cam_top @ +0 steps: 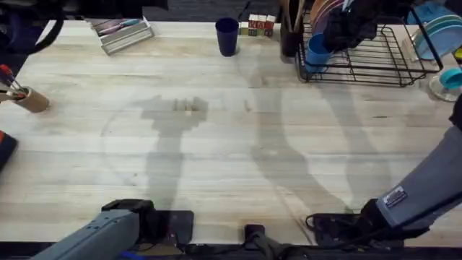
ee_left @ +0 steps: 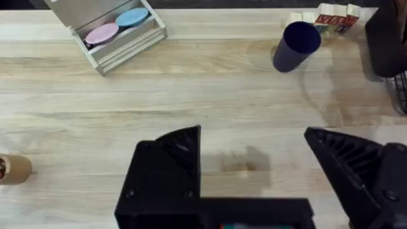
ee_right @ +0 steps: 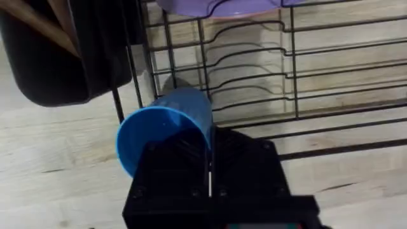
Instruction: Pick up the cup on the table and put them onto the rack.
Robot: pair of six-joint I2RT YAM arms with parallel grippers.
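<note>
pale wood counter [cam_top: 216,144] all the way across, and the action is up at the far right corner. right pincer [ee_right: 210,181] has its black fingers pressed together on the wall of the light blue cup [ee_right: 162,130], and that cup is roughly upright, mouth up. it sits right at the near left corner of the rack [cam_top: 382,68], against the outer wires; whether its base is already resting on the grid i can't tell. so the relation that matters: rack floor lies just beyond and beside the cup, only a small set-down and a letting go by my reading.

left pincer [ee_left: 254,156] hangs high over bare wood near its own base, fingers spread wide, nothing in them. straight ahead of it, well apart, the dark blue cup [ee_left: 294,46] stands upright at the far edge, beside some lettered blocks [ee_left: 334,16]. left arm looks the nearer one for that.

further out: grey tiered tray [cam_top: 121,32] far left, a brown holder [cam_top: 29,99] with pens at the left edge, stacked plates [cam_top: 437,36] beyond the rack.
</note>
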